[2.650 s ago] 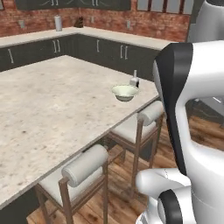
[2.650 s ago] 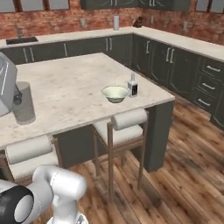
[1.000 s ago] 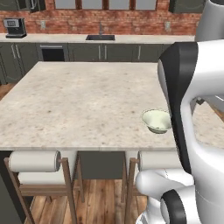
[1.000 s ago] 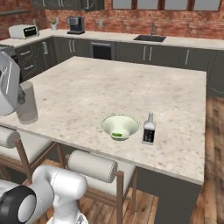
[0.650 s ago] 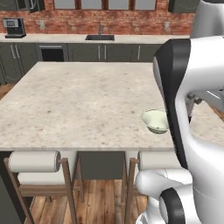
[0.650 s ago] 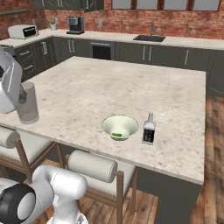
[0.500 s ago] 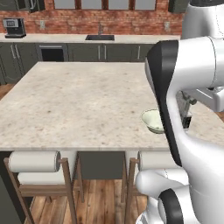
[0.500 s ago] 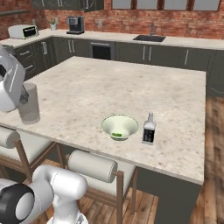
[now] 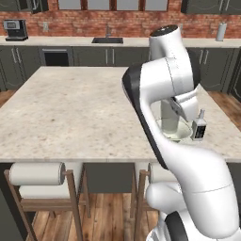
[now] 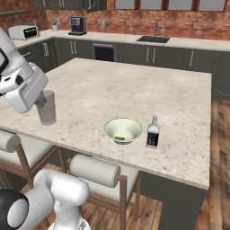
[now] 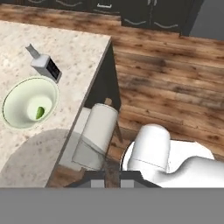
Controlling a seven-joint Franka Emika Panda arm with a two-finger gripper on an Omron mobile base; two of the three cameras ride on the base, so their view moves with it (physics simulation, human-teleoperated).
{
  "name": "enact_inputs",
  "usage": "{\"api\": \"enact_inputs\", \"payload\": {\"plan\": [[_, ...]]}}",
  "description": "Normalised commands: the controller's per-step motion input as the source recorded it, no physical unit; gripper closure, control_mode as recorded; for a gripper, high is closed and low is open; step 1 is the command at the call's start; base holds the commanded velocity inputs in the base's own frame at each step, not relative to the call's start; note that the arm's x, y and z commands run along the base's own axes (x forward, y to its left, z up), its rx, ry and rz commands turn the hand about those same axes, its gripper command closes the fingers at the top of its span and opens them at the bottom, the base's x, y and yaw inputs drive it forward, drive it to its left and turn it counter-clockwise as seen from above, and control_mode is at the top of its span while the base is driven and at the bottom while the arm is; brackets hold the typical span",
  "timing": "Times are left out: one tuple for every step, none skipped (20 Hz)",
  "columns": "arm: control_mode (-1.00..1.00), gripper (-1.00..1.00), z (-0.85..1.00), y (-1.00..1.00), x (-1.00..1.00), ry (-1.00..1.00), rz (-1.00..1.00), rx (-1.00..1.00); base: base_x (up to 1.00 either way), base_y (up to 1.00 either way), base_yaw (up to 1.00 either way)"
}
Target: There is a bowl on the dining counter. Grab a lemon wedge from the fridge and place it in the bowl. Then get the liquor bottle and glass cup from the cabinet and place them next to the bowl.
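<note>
Left base view: the bowl (image 9: 175,133) sits near the front right edge of the bench (image 9: 70,113), largely masked by the arm (image 9: 162,89); the liquor bottle (image 9: 199,128) stands upright just beside it. Since half a second ago the arm has swung across in front of the bowl.

Right base view: the bowl (image 10: 123,130) holds a small green lemon wedge (image 10: 119,138); the bottle (image 10: 153,132) stands just to its right. The glass cup (image 10: 46,107) hangs at the bench's left edge, clamped in the end effector (image 10: 42,102), upright.

Hand view: the end effector (image 11: 112,174) is narrow, gripping the cup (image 11: 91,153); the bowl (image 11: 29,103) with wedge (image 11: 40,112) and the bottle (image 11: 45,64) lie on the bench, with a stool (image 11: 100,124) below.
</note>
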Motion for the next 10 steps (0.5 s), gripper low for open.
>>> {"api": "enact_inputs", "payload": {"plan": [[-1.00,1.00,-0.43,0.00,0.99,0.00,-0.29,0.00,0.00,0.00,0.00],[-1.00,1.00,-0.47,0.00,1.00,0.00,-0.27,0.00,0.00,0.00,0.00],[-1.00,1.00,-0.49,0.00,1.00,0.00,-0.27,0.00,0.00,0.00,0.00],[-1.00,1.00,-0.51,0.00,0.97,0.00,-0.25,0.00,0.00,0.00,0.00],[-1.00,1.00,-0.52,0.00,0.89,0.00,-0.22,0.00,0.00,0.00,0.00],[-1.00,1.00,-0.53,0.00,0.84,0.00,-0.20,0.00,0.00,0.00,0.00],[-1.00,1.00,-0.51,0.00,0.74,0.00,-0.18,0.00,0.00,0.00,0.00],[-1.00,1.00,-0.54,0.00,0.75,0.01,-0.15,0.00,0.00,0.00,0.00],[-1.00,1.00,-0.56,0.00,0.74,0.01,-0.13,0.00,0.00,0.00,0.00],[-1.00,1.00,-0.56,0.00,0.76,0.00,-0.10,0.00,0.00,0.00,0.00]]}}
